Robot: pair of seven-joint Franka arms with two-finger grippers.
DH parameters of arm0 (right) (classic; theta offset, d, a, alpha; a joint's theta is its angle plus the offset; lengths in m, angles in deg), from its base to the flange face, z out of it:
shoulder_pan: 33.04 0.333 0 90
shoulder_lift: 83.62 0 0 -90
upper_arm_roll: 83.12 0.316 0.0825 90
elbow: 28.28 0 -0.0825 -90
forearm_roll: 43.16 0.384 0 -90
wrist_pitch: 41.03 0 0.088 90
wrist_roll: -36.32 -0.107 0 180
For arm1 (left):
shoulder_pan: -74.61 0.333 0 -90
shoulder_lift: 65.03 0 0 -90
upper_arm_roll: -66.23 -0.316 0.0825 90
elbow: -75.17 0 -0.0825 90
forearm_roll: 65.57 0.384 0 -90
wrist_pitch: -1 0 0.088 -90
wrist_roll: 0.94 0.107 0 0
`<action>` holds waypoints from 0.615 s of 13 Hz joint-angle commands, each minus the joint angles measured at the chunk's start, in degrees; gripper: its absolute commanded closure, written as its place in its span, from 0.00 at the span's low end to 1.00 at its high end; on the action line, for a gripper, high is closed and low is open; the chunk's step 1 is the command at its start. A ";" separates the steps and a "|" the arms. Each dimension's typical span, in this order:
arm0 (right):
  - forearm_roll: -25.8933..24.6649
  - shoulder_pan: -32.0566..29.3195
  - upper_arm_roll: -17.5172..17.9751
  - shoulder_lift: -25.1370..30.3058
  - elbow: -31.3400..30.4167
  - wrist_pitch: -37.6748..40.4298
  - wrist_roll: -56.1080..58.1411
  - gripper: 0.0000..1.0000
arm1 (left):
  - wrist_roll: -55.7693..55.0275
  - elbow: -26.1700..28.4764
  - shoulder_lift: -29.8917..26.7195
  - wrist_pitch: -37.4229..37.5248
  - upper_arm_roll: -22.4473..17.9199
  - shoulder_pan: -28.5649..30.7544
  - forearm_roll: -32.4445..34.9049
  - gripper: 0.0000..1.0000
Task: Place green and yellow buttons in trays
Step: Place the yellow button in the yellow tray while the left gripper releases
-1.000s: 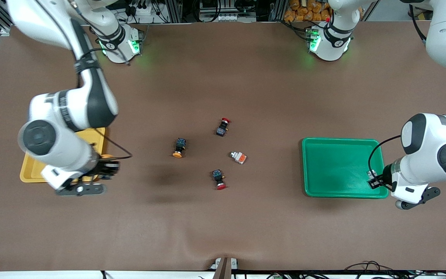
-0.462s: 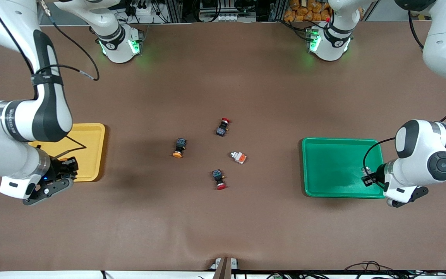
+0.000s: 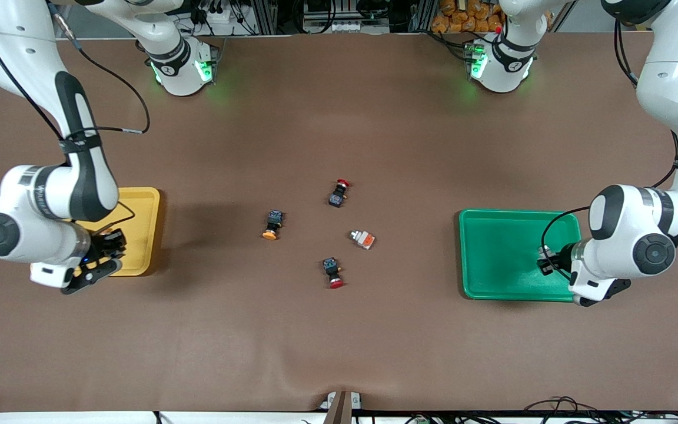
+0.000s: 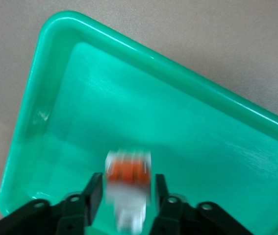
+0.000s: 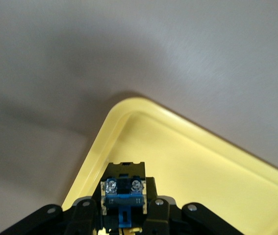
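Over the green tray, the left pincer is letting a pale button drop in. Over the yellow tray, the right pincer is squeezing a dark button, ready to drop it.

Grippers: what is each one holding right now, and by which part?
Right gripper grips a dark switch by its body sides, over the yellow tray. Pale switch sits blurred between the left gripper's jaws over the green tray; hold unclear.
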 commanded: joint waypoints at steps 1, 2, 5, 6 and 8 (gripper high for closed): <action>-1.13 -1.26 1.10 4.19 -7.88 -2.31 -0.35 1.00 | -2.68 0.45 -1.76 -0.11 0.72 -0.54 -1.67 0.00; -1.13 -1.27 1.10 4.19 -7.80 -1.97 -0.96 0.58 | -3.65 0.10 -1.84 -0.11 0.81 -1.33 -1.58 0.00; -0.35 -1.18 1.18 5.24 -6.84 -1.18 -3.42 0.00 | -3.83 -2.79 -1.93 -0.03 1.68 -2.30 -1.58 0.00; 0.01 -1.00 1.27 5.59 -5.96 -0.48 -5.08 0.00 | -3.83 -3.33 -1.93 0.06 2.30 -2.39 -1.67 0.00; 2.45 -0.04 1.80 6.21 -3.77 2.68 -11.57 0.00 | -4.10 -4.47 -1.93 0.41 3.70 -2.74 -1.76 0.00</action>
